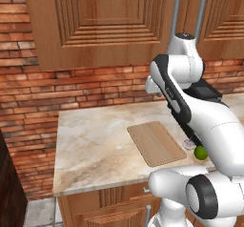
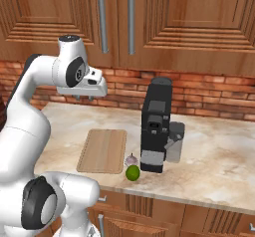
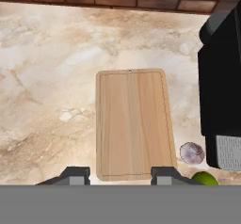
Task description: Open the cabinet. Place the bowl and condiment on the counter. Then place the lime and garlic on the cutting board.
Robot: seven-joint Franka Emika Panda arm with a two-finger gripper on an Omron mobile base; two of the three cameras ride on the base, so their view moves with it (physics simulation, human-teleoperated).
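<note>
Step in hand: by my reading, the first one, opening the cabinet; its doors are shut, so the bowl and condiment are presumably behind them and unseen.
Tool: the tool hangs in the left middle of the right base view, pointing down over the counter, below the cabinet doors. In the hand view its two fingertips stand apart at the bottom edge with nothing between them.
Cabinet handles: two grey bars hang side by side at the upper middle of the right base view, above and a little right of the tool.
Cutting board: the cutting board lies bare in the centre of the hand view, directly under the tool.
Lime: the lime sits on the counter near its front edge, just beside the board's right corner.
Garlic: the garlic sits right behind the lime, near the base of the black coffee machine.
Next move: likely lift and turn the tool toward one bar handle, close on it, then pull the door outward without striking the coffee machine.
</note>
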